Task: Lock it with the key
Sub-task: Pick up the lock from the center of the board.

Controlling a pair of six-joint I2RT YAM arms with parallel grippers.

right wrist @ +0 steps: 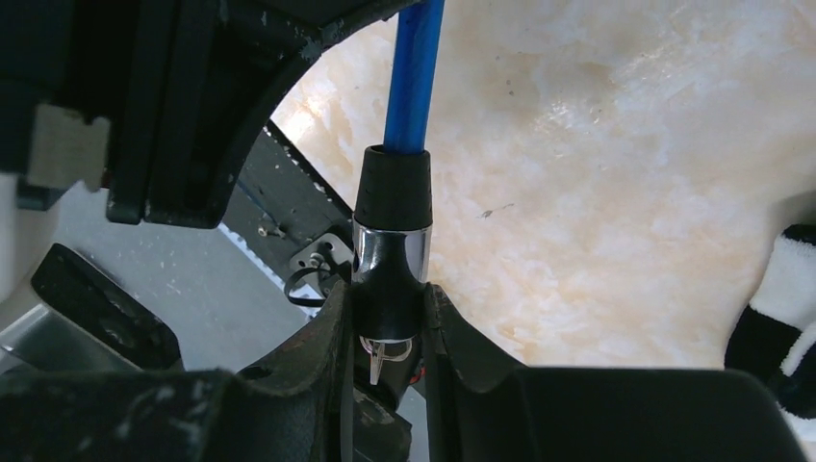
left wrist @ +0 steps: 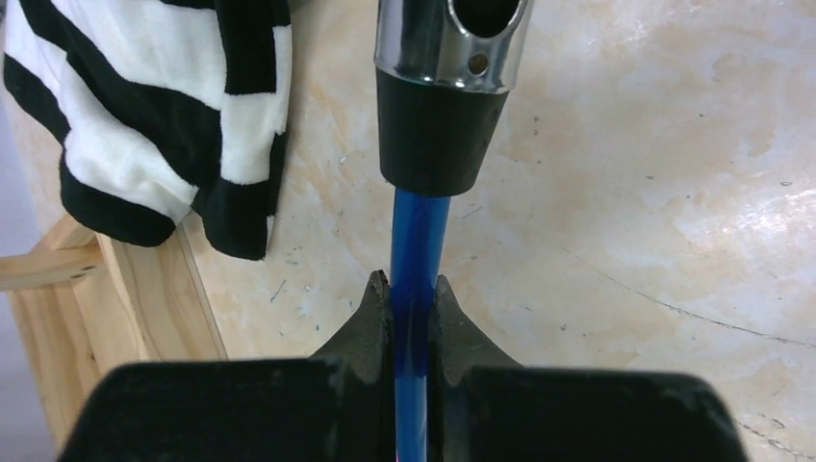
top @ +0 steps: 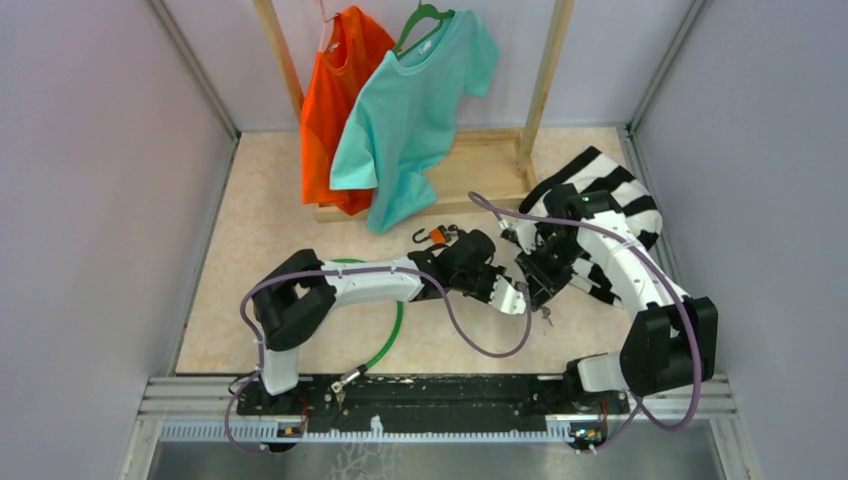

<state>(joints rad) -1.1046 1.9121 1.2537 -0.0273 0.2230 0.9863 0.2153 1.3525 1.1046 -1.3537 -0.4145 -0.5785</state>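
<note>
Left tool: I see the left tool (left wrist: pixel 414 285) pressed together on a blue plastic-coated cable (left wrist: pixel 417 231). Both fingers touch it just short of the lock head.
Right tool: the right tool (right wrist: pixel 389 298) is pinching the chrome-and-black cylindrical lock head (right wrist: pixel 392 221), with its fingers on either side of the chrome band.
Cable: from the right wrist, the blue plastic-coated cable enters the black collar of the lock head and runs straight away toward the left tool.
Key: a small metal key on a ring (right wrist: pixel 383 354) hangs at the near end of the lock head, between the right tool's fingers. I cannot tell whether its blade is seated in the keyhole.
Place: from above, the two tools meet tip to tip over the beige marbled tabletop (top: pixel 260 230), a little right of centre. The lock is held between them, off the surface.
Green cable: a green cable arc (top: pixel 393 335) lies on the tabletop under the left arm. I cannot tell whether it joins the blue one.
Striped cloth: a black-and-white striped cloth (top: pixel 610 200) lies at the far right, behind the right arm.
Rack: a wooden clothes rack (top: pixel 480 160) stands at the far side with an orange T-shirt (top: pixel 330 100) and a teal T-shirt (top: pixel 420 100) hanging on it.
Small item: a small orange object with a dark hook (top: pixel 437 236) sits just beyond the left arm's wrist.
</note>
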